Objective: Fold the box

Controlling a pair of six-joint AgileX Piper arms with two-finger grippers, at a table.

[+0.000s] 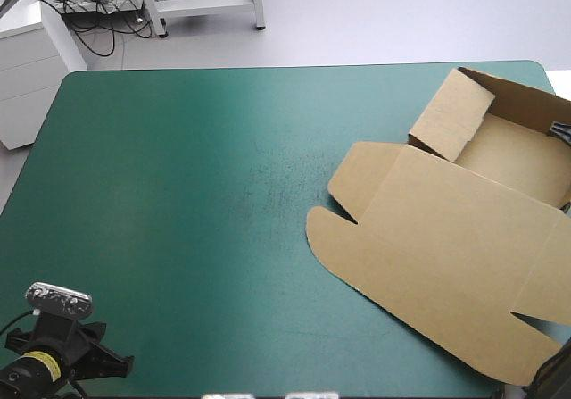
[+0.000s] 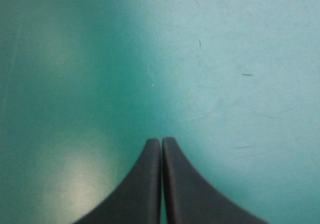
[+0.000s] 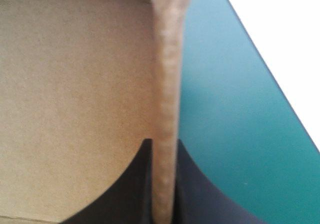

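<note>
Now, box look: the brown box (image 1: 446, 238) is half formed, an open tray with raised walls at one end and the lid (image 1: 437, 265) lying flat on the teal-green cover (image 1: 178, 194), with its rounded flaps spread out to the sides.
Box place: it lies on the right claw (image 3: 164, 143) side of the table. The tray end is toward the far right corner and the lid reaches close to the near edge. All of it is well apart from the left claw (image 2: 161, 141).
Right claw grip: clamped on the box, its two black fingers (image 3: 200, 199) all but closed, with a raised wall (image 3: 165, 83) standing edge-on between them.
Beside the right claw: on one side of the pinched wall is the tray's brown floor (image 3: 75, 93), on the other bare teal-green cover.
Right arm pose: it comes in at the tray's outer wall, and in the high view only a small dark part shows there.
Left claw grip: closed on nothing, its fingers meeting in one pointed arch.
Left arm pose: drawn back at the near left corner, the claw pointing down at the cover.
Under the left claw: plain cover with a few faint scuffs.
Edges: on the right claw's outer side the cover's edge runs slantwise, near the pinched wall, with a strip of cover between them that widens toward the claw.
Open room: a wide stretch of cover lies between the left claw and the lid's nearest flap.
</note>
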